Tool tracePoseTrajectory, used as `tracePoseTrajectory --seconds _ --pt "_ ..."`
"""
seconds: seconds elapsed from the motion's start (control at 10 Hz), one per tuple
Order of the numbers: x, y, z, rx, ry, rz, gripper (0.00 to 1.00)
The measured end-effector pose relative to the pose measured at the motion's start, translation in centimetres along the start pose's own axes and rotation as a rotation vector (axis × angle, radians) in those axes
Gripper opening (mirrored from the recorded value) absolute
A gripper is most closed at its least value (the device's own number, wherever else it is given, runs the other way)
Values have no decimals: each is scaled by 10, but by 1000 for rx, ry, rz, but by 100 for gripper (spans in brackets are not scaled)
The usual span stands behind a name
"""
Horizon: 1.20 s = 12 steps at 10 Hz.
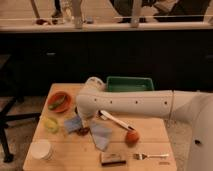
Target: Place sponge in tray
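Note:
The sponge point(72, 125), a small blue-grey block, shows against the wooden table point(75, 157) left of centre. The green tray point(131, 84) stands at the table's back edge, partly hidden behind my white arm point(135, 102). The arm reaches in from the right and bends down at its left end. My gripper point(82, 129) hangs there, low over the table, at the sponge's right edge. I cannot tell whether it touches the sponge.
A pale blue-grey cloth point(102, 135) lies right of the sponge. Around them are a red bowl point(59, 101), a yellow object point(50, 124), a white cup point(41, 149), a brown block point(113, 159), a fork point(150, 156), an orange fruit point(131, 137) and a white utensil point(115, 120).

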Motion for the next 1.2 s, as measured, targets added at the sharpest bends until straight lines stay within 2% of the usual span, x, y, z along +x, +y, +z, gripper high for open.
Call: tracePoseTrajectory --seconds 0.3,0.7,0.9,1.2 --pt "41 -36 -9 53 61 92 0" --pt "89 -50 -33 120 116 213 0" --pt "98 -53 -40 139 130 239 0" --pt "96 -54 -40 138 129 235 0"
